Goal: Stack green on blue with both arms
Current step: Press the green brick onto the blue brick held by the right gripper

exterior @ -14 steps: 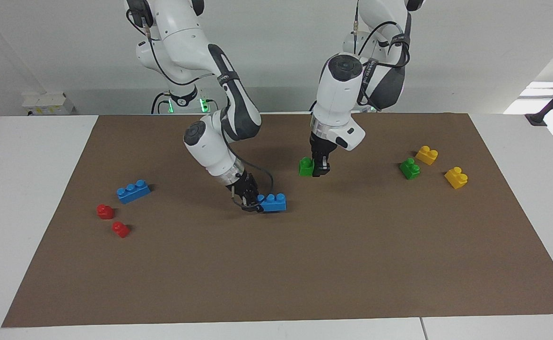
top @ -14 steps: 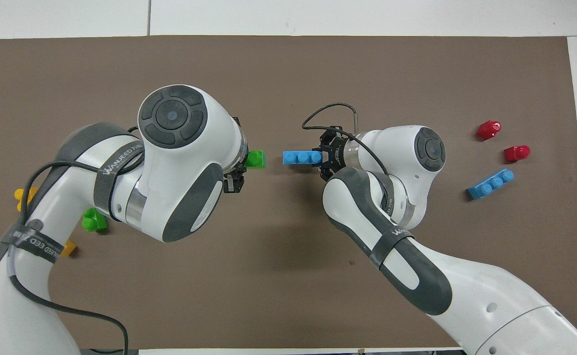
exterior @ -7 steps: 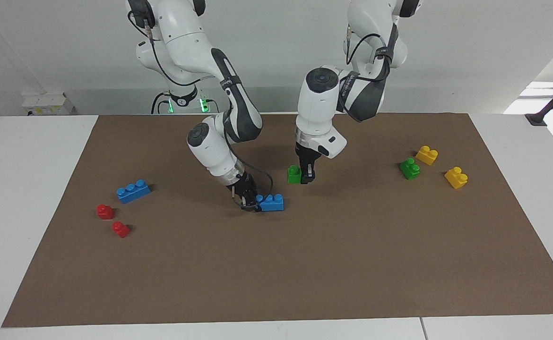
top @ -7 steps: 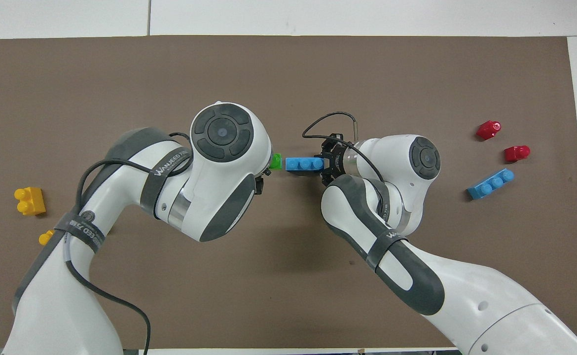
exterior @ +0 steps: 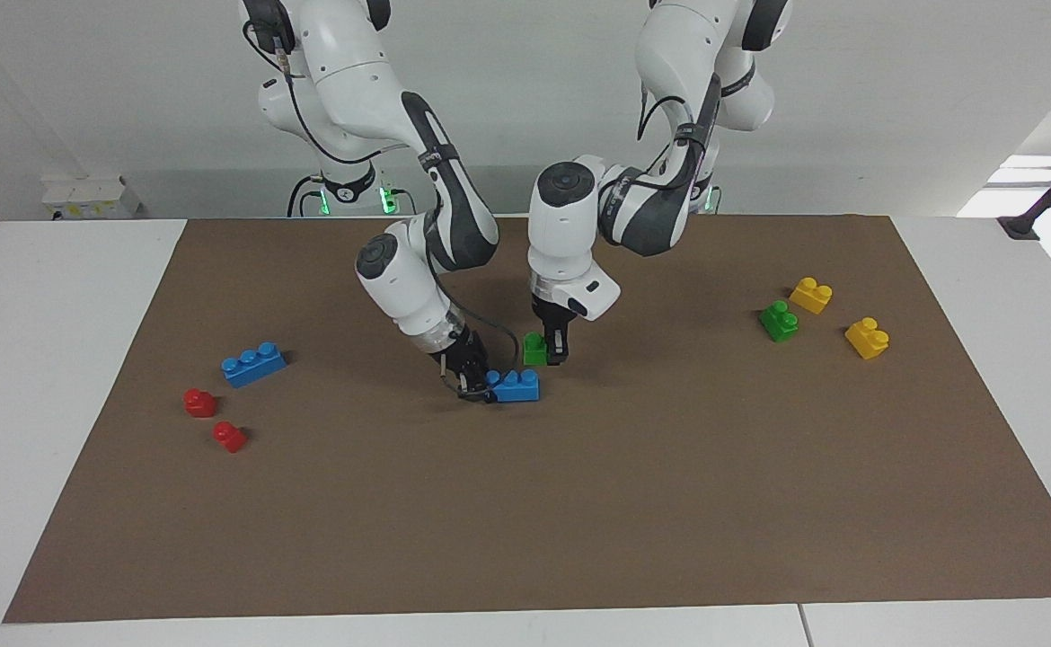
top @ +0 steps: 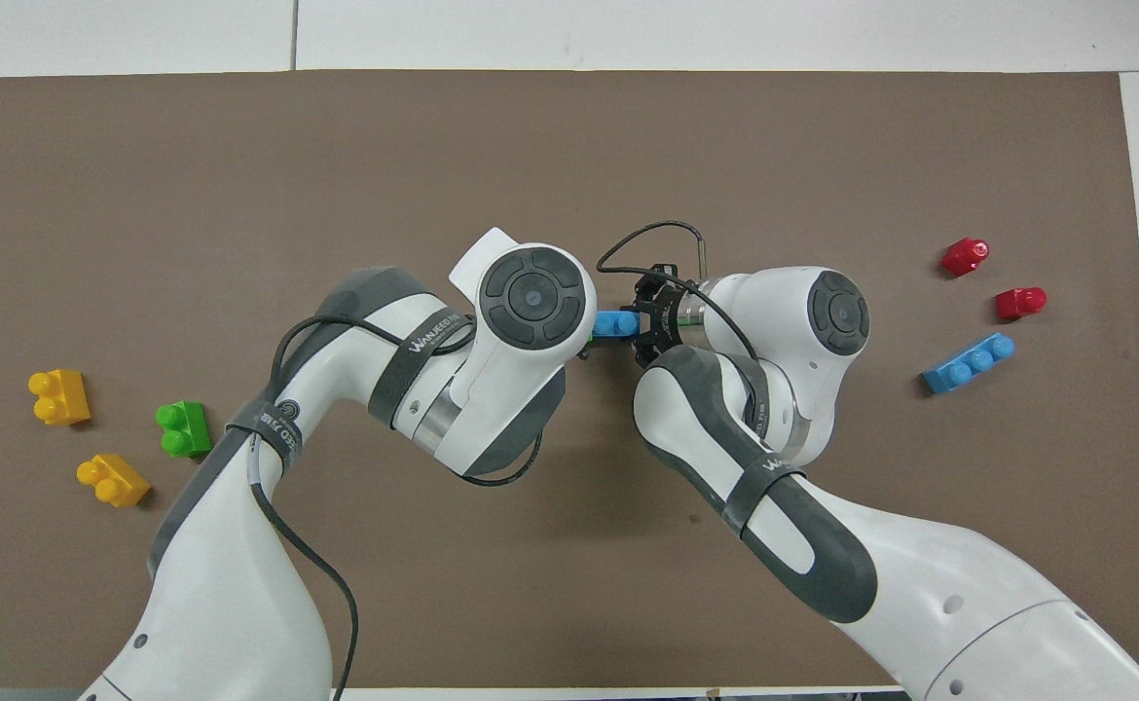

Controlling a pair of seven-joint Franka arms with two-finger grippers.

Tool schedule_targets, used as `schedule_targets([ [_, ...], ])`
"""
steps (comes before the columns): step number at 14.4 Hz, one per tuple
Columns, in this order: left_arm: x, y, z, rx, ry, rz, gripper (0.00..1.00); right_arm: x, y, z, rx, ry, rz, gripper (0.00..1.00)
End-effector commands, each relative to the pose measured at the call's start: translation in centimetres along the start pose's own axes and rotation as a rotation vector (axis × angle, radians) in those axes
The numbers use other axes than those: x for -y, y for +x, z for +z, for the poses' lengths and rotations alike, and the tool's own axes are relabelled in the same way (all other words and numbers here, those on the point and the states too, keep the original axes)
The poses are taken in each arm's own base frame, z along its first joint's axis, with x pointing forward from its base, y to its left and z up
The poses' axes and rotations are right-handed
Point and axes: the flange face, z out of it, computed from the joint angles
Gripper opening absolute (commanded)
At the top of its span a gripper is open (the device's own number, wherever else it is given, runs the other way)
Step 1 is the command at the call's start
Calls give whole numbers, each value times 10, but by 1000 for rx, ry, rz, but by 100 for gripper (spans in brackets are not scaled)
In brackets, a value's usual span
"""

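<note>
My right gripper is shut on one end of a blue three-stud brick and holds it level, low at the mat in the middle of the table. It also shows in the overhead view with the blue brick. My left gripper is shut on a small green two-stud brick and holds it just above the blue brick's free end. In the overhead view the left wrist hides that gripper and its green brick.
A second blue brick and two red bricks lie toward the right arm's end. A second green brick and two yellow bricks lie toward the left arm's end. All lie on a brown mat.
My left gripper has carried the green brick toward the right arm and down, until it is over the blue brick's end. My right gripper has kept the blue brick almost still.
</note>
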Motion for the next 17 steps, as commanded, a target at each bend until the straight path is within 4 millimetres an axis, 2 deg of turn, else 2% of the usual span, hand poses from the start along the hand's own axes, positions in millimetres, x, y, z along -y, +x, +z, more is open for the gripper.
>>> schedule_targets([
  [1,1,-17,6,-1,-27,2,0,-10,12,16,-19,2,29,0],
  [4,-2,-20,6,19,-52,-7,0,-12,15,17,-24,-2,25,0],
  [5,-2,-21,13,11,-52,0,0,-12,15,17,-24,-2,24,0],
  [7,0,-26,14,13,-72,6,0,-12,15,17,-24,-2,25,0],
  [13,-2,-26,14,16,-92,-4,0,-13,15,17,-27,9,20,0],
  [17,0,-30,21,0,-132,-27,0,-13,15,17,-27,11,19,0],
])
